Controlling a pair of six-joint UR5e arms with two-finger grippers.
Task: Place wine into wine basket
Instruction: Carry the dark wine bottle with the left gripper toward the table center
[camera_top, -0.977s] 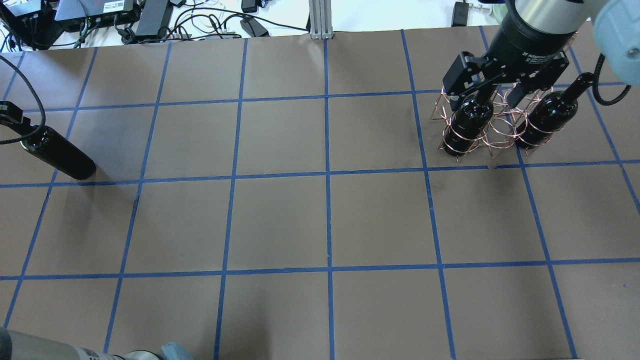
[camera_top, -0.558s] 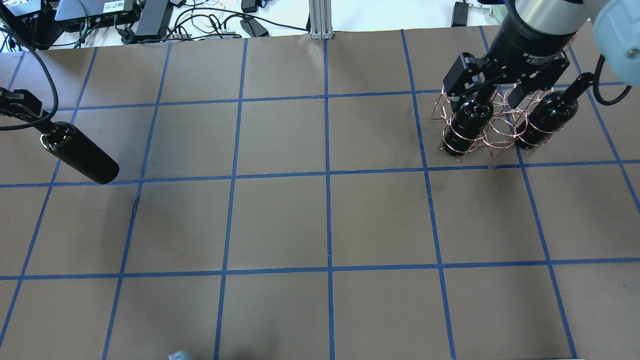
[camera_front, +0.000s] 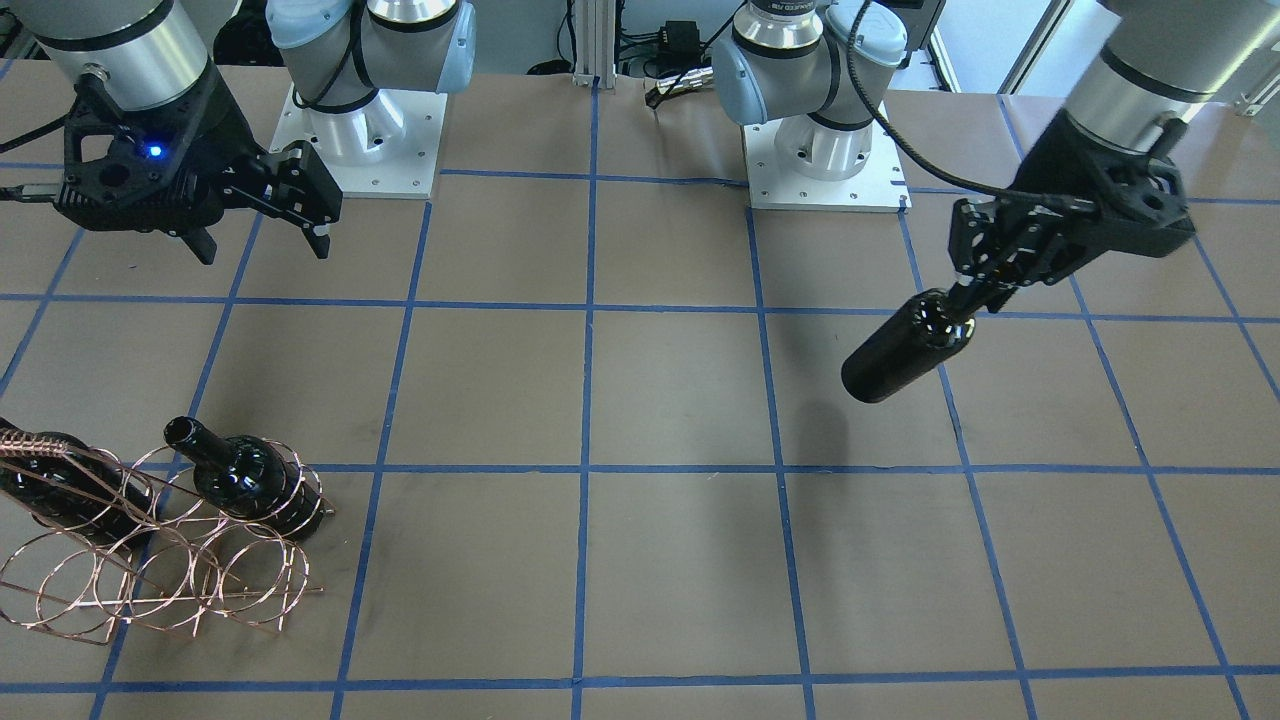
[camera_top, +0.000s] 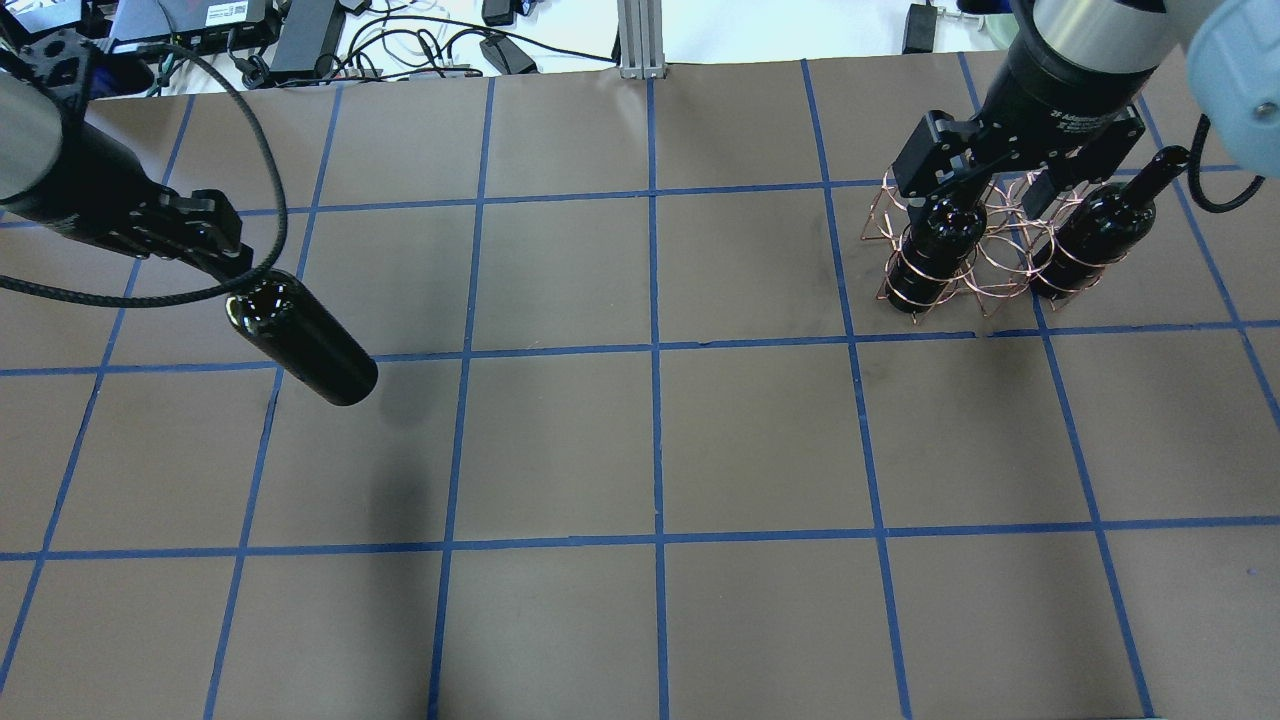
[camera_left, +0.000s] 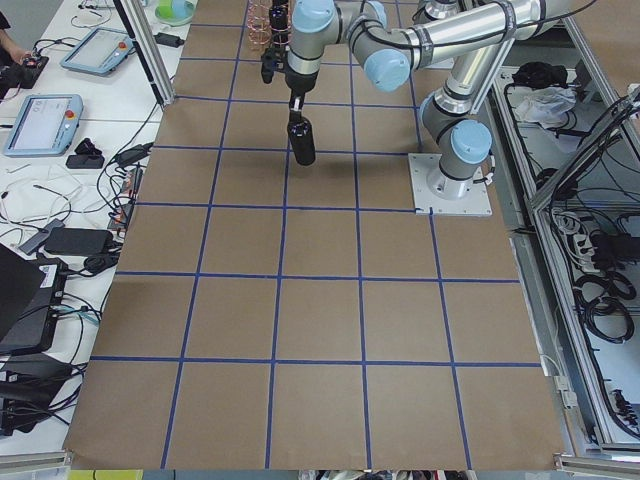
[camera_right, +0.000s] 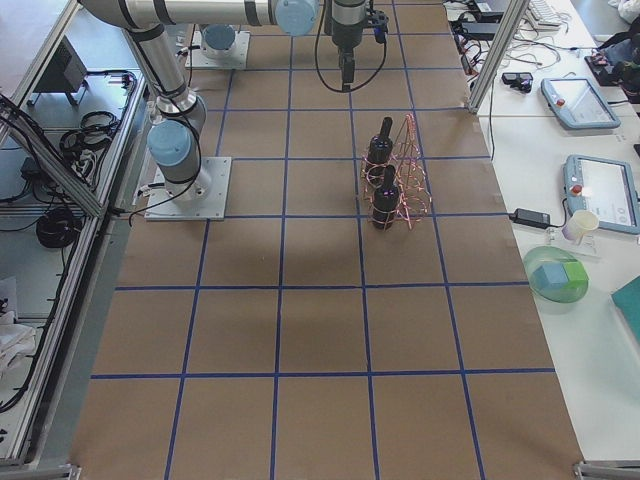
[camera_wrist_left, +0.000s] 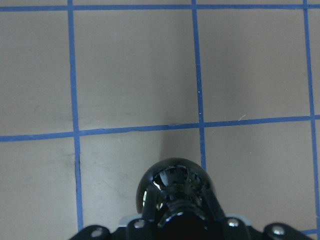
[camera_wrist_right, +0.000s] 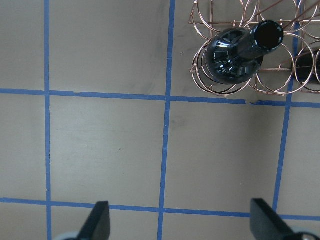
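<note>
Because the glossy glass wine bottle (camera_top: 305, 350) is heavy, slick and breakable, I favour the neck. The left gripper (camera_top: 225, 262) is clamped there, the body hanging tilted over the table's (camera_top: 660, 450) left side. The wine basket (camera_top: 1000, 265) sits toward the far right corner, with the right gripper (camera_front: 262, 238) spread wide and empty nearby.

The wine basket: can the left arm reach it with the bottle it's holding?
Probably, though it's far. The table between the bottle and the wine basket is bare, a middle loop looks free, and the right gripper hangs open nearby.
</note>
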